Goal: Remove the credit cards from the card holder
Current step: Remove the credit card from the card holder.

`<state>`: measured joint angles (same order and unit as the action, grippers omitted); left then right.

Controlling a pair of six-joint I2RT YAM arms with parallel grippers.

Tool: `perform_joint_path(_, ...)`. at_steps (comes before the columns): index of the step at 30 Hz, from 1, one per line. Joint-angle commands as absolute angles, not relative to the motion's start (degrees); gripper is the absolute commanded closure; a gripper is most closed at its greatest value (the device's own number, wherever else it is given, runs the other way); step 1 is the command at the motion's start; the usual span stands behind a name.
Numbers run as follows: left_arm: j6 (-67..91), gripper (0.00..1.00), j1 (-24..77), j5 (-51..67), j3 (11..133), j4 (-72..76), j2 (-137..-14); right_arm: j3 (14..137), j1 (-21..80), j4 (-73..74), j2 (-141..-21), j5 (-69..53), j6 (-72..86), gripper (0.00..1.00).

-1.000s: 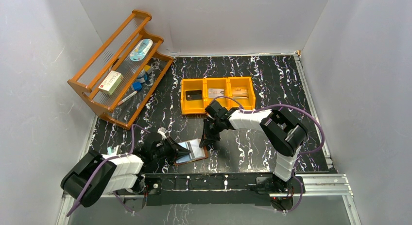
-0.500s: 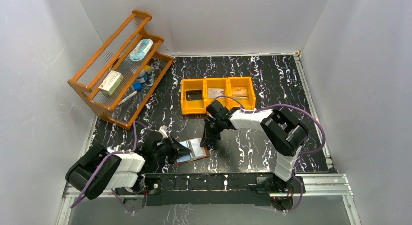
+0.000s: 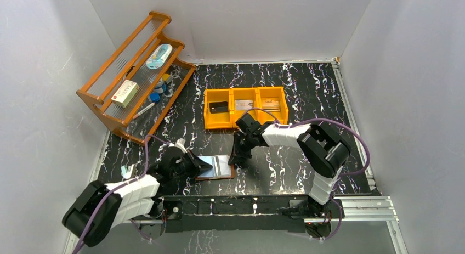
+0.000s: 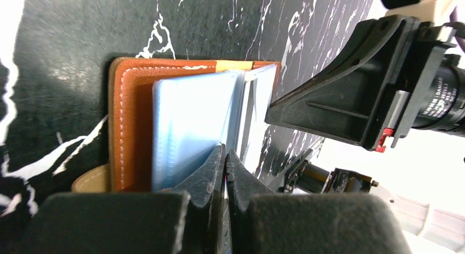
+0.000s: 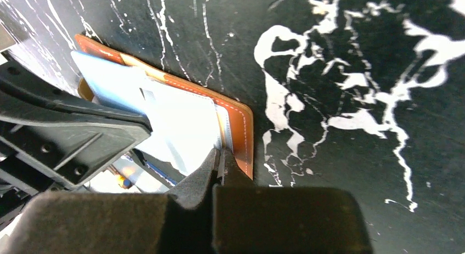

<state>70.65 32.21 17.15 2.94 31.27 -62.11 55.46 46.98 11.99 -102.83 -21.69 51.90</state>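
The holder lies open and flat near the table's near edge, left of centre, its pale-blue pockets facing up. The left gripper is clenched, tips over the pockets near the holder's middle; whether a leaf is pinched cannot be told. The right gripper is clenched too, tips on the holder's stitched right edge. Toward the far edge, the bin has a black card, a grey card and a tan card, one per compartment.
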Motion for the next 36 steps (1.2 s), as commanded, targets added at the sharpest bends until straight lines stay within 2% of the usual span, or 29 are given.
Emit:
perform_joint_path(1,66.1,1.0,32.0,12.5,5.0,20.2,-56.2,53.0,46.1,15.7,-102.3,-16.2,50.6,1.0)
perform_joint_path(7,64.3,1.0,32.0,17.0,6.6,25.1,-60.3,52.8,46.1,13.8,-102.4,-18.4,50.5,0.99)
perform_joint_path(10,64.9,0.82,31.9,19.5,7.6,32.9,-64.6,52.8,46.1,13.7,-102.7,-18.8,50.1,1.0)
perform_joint_path(14,64.1,0.65,31.9,20.5,10.6,35.4,-68.3,52.2,46.0,13.3,-103.2,-18.9,50.3,1.0)
perform_joint_path(18,63.0,0.61,32.0,20.3,12.8,32.6,-72.2,52.2,46.1,13.3,-103.3,-18.7,50.3,1.0)
perform_joint_path(21,63.4,0.61,32.0,19.7,12.6,31.0,-75.1,52.3,46.1,13.3,-103.8,-18.9,50.4,1.0)
perform_joint_path(32,66.9,0.88,32.0,21.1,10.0,37.0,-83.7,51.9,46.1,12.2,-104.5,-20.1,50.8,1.0)
perform_joint_path(36,68.2,0.92,32.0,22.1,10.7,39.4,-87.2,52.1,46.0,12.1,-104.6,-20.4,50.6,1.0)
